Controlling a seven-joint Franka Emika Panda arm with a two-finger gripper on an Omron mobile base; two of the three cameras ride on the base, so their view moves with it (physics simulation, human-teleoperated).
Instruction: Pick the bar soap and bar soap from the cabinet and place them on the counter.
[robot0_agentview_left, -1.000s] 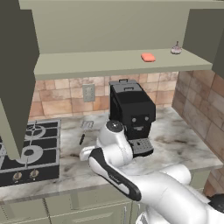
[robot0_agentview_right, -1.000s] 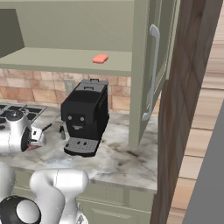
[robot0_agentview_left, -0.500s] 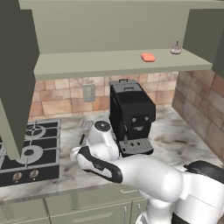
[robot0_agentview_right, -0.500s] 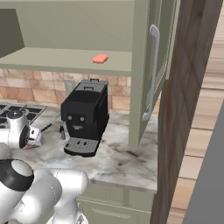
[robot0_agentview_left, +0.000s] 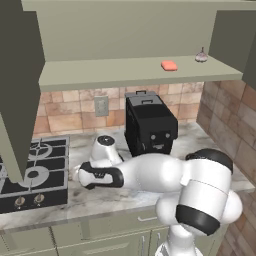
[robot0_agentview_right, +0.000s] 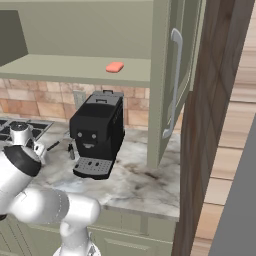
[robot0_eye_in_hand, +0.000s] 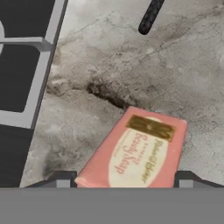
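Looking along the end effector (robot0_eye_in_hand: 124, 183), the hand view catches a boxed bar soap (robot0_eye_in_hand: 135, 151) lying on the marbled counter (robot0_eye_in_hand: 131, 65) between spread fingertips (robot0_eye_in_hand: 61, 178); contact is unclear. Both base views add the coral-red soap (robot0_agentview_left: 169, 65) on the cabinet shelf (robot0_agentview_left: 130, 74), upper right, above a black coffee machine (robot0_agentview_right: 97, 132).

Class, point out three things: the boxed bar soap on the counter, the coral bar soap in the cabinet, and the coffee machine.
boxed bar soap (robot0_eye_in_hand: 139, 151), hand view, label face.
coral bar soap (robot0_agentview_left: 169, 65), left base view, top face.
coffee machine (robot0_agentview_right: 96, 130), right base view, front panel.
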